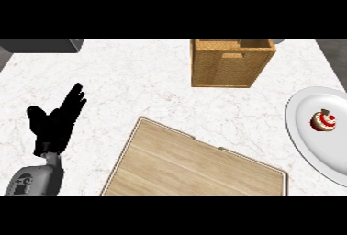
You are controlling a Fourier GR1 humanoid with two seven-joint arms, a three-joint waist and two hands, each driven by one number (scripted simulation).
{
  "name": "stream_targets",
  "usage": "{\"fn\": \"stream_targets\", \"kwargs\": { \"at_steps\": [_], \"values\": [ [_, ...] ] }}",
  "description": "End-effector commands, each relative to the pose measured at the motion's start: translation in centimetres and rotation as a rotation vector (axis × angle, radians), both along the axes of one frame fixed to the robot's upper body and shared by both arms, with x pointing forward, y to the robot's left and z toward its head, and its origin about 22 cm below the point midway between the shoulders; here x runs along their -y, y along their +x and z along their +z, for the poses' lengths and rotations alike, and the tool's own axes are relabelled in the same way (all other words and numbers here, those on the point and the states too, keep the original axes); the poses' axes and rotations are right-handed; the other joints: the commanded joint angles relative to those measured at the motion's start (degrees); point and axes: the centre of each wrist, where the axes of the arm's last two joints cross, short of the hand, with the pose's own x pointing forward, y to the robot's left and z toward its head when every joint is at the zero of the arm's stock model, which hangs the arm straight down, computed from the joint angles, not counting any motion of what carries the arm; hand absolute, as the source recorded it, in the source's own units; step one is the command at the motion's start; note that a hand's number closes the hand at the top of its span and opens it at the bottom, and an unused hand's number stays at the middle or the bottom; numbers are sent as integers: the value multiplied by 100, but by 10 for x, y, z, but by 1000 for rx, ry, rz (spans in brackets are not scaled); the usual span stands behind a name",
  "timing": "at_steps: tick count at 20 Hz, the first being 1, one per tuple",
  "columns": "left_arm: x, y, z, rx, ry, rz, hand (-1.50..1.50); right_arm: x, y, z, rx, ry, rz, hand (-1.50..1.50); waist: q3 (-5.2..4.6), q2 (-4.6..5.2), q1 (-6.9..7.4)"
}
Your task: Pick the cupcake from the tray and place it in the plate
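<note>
Head view shows my left forearm (34, 179) coming in at the lower left, and the tray (196, 165) nearest me in the middle; the cupcake is not on it. Just above the forearm my left hand (54, 121) rests on the counter (136, 78) well left of the tray, fingers straight and pointing up, holding nothing. My right hand does not show at all, so I cannot say how its fingers stand.

Further out on the right lies the plate (318, 147), and the cupcake (323, 120) sits on it, toward the upper part, apart from the near rim. By my judgement the placing is done, so the risks are all in disturbing it. The plate runs off the right edge, which is the side my unseen right hand would come from; a low sweep there could clip the cupcake or shove the plate. The cupcake also looks a bit tilted, though I cannot tell for sure, and a nudge might tip it over.

Farthest back stands the basket (232, 64), well clear of both, and no threat unless an arm swings wide.
</note>
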Motion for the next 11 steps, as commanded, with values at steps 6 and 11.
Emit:
{"fn": "stream_targets", "kwargs": {
  "at_steps": [6,11],
  "values": [
    [1,12,3,10,-1,-6,0,27,-8,-4,-33,-47,-13,-150,1,4,2],
    [-10,6,0,-14,8,1,0,42,-33,6,-77,-56,-35,-150,-2,-4,-21]
  ]
}}
